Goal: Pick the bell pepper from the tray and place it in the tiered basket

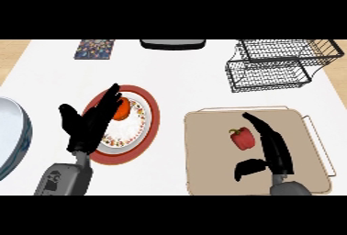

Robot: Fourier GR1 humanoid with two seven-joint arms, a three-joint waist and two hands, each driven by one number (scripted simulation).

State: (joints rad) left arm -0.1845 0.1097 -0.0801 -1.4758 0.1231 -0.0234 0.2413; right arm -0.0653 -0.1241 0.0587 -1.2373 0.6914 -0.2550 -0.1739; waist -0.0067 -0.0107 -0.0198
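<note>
A red bell pepper lies near the middle of the beige tray at the right. My right hand hovers over the tray just right of the pepper, open, with straight fingers pointing away and the thumb spread to the left below the pepper. The black wire tiered basket stands at the back right, with nothing showing in it. My left hand is open at the left, fingers up, over a plate.
A red-rimmed plate with a patterned white plate and an orange fruit sits under the left hand. A large pale dish is at the left edge. A patterned mat and a dark object lie at the back.
</note>
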